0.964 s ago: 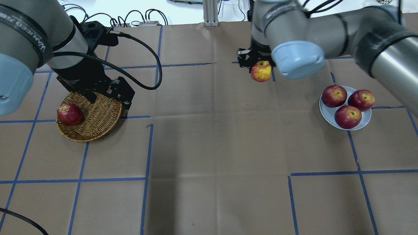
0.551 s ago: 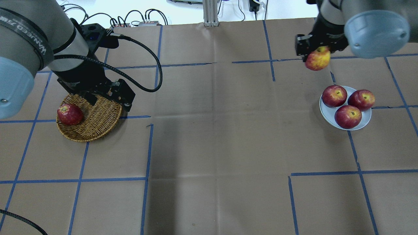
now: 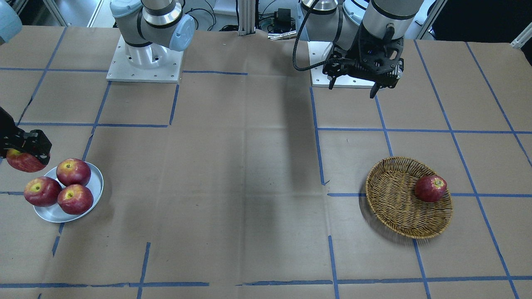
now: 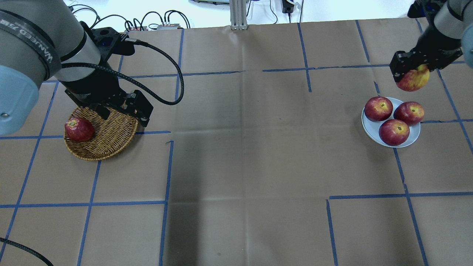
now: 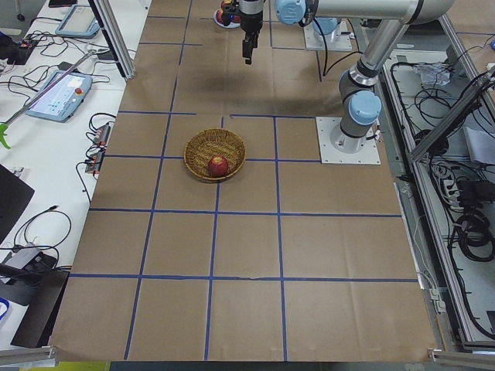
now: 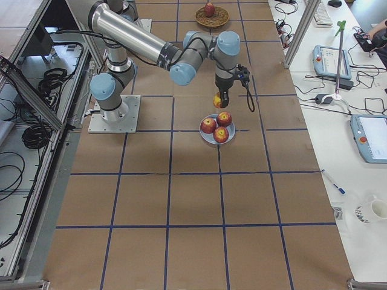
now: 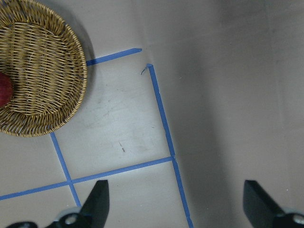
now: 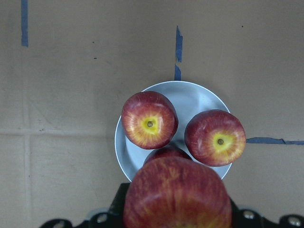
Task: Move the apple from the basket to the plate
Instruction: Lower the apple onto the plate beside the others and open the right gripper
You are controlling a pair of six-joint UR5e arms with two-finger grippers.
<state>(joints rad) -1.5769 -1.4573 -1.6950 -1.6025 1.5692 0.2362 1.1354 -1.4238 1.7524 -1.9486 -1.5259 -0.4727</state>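
A: What is done?
B: The apple (image 4: 414,80) is pinched in the right gripper (image 4: 407,71), aloft near the plate's (image 4: 372,128) rim; the basket (image 4: 111,137) lies well apart from the plate.
A: What is left?
B: Placement and release. The left gripper (image 7: 175,191) is held spread, empty, far from the plate.

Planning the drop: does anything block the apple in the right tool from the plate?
Yes: three glossy dark-red apples fill most of the round pale-blue plate, leaving little bare surface for the streaked pinkish-red apple gripped by the right tool.
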